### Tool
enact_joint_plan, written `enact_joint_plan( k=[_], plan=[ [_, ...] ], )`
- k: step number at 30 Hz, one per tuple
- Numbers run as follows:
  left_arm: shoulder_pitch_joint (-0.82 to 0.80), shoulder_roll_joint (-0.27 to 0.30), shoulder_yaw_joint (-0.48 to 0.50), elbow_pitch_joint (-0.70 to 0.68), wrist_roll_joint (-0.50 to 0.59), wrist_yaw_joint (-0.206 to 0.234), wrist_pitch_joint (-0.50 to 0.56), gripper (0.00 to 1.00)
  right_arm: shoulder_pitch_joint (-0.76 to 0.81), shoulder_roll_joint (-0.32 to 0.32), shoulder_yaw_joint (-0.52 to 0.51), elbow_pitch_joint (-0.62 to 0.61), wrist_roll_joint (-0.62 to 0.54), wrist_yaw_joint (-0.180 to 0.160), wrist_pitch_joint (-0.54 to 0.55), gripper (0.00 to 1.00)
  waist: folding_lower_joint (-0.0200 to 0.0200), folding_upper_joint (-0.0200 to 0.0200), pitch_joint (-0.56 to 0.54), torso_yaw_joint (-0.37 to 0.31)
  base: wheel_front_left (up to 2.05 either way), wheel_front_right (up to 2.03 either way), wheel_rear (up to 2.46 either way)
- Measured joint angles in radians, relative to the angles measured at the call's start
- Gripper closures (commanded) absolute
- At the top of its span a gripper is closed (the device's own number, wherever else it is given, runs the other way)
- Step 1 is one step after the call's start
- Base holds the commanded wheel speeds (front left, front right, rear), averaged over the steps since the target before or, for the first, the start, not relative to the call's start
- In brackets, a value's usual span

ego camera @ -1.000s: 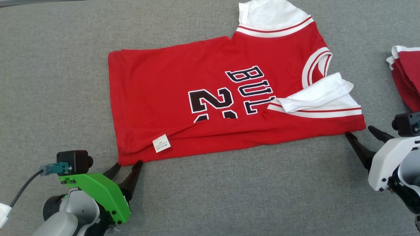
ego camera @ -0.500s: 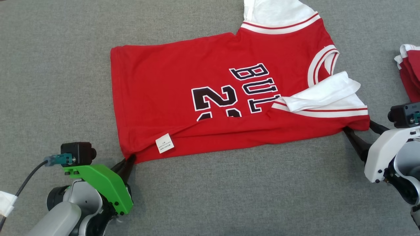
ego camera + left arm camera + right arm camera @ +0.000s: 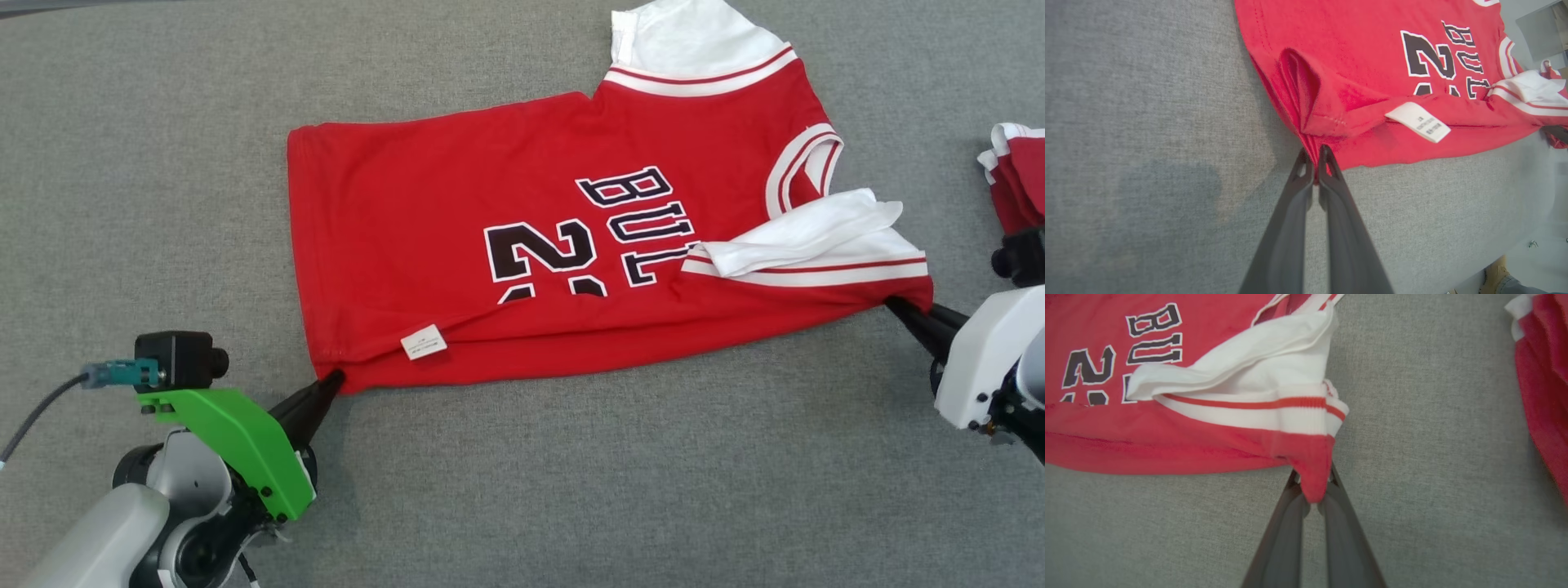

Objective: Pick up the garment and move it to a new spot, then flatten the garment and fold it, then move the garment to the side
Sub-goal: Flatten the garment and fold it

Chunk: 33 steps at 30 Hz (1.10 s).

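The garment (image 3: 457, 204) is a red jersey with white sleeves and black lettering, folded lengthwise on the grey surface, its near long edge doubled over. My left gripper (image 3: 331, 381) is shut on the garment's near left hem corner (image 3: 1312, 161), the cloth pinched between both fingers. At the near right corner, below the white sleeve (image 3: 804, 237), my right gripper (image 3: 902, 309) is shut on the red fabric (image 3: 1314, 486), which bunches between its fingers. A white care label (image 3: 424, 341) lies on the folded edge.
Another red and white garment (image 3: 1020, 184) lies at the right edge, just beyond my right wrist. The grey fabric surface (image 3: 571, 474) stretches open in front of and to the left of the jersey. A person's shoe (image 3: 1496, 277) appears low in the left wrist view.
Both grippers went from open at the corners to shut on the cloth, the left first, then the right. The near edge now sags a little between them.
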Motion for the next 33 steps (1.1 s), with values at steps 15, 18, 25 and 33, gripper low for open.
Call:
enact_joint_plan(
  k=[15,18,25,33],
  plan=[
    [0.054,0.126,0.095,-0.25,-0.084,0.051,0.053,1.0,-0.013,-0.017,-0.121,-0.134,0.1,0.0,0.233,1.0,0.0,0.0,-0.035,-0.016,0.0,0.0,0.0],
    [0.092,0.13,0.091,-0.268,-0.083,0.061,0.035,1.0,0.009,-0.016,-0.132,-0.149,0.101,0.0,0.247,1.0,0.0,0.0,-0.036,-0.02,0.0,0.0,0.0],
    [0.255,0.125,0.077,-0.3,-0.065,0.091,-0.066,1.0,0.159,-0.002,-0.182,-0.218,0.101,0.0,0.253,1.0,0.0,0.0,-0.034,-0.023,0.0,0.0,0.0],
    [0.346,0.088,0.05,-0.235,-0.051,0.094,-0.13,0.96,0.287,0.027,-0.194,-0.218,0.064,0.0,0.192,0.0,0.0,0.0,-0.018,-0.012,0.0,0.0,0.0]
  ],
)
